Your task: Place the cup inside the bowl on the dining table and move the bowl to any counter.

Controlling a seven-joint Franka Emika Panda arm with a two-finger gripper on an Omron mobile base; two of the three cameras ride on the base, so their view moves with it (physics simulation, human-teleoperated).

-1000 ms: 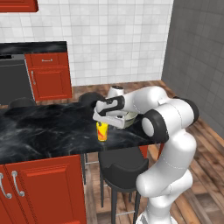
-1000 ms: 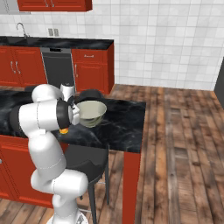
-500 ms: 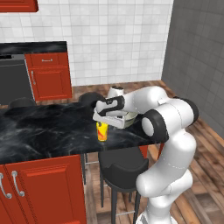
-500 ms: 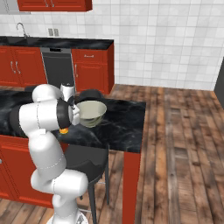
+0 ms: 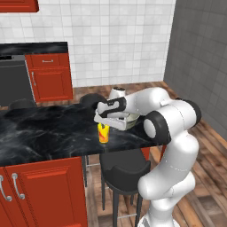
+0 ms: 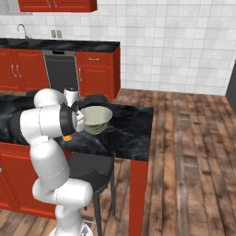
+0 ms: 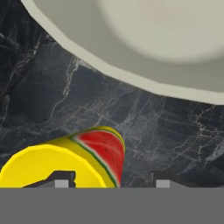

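Rendered home kitchen. White wall tiles (image 5: 119, 40), red base cabinets (image 6: 94, 73) and red wall cabinets (image 6: 57, 4), black white-veined marble counter (image 6: 60, 44) along the wall with a tap (image 6: 20, 30) and a dark built-in dishwasher (image 6: 61, 71). Free-standing marble dining table (image 5: 44, 131) on red fronts, dark round stools (image 5: 122, 170) tucked under. Wood plank floor (image 6: 193, 152). Grey wall (image 5: 199, 57) on one side.

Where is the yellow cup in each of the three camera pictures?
Left base view: cup near centre, on the dining table, under the hand.
Right base view: just an orange sliver left of centre, behind the arm.
Hand view: bottom left.
Shared landmark: the bowl beside it.
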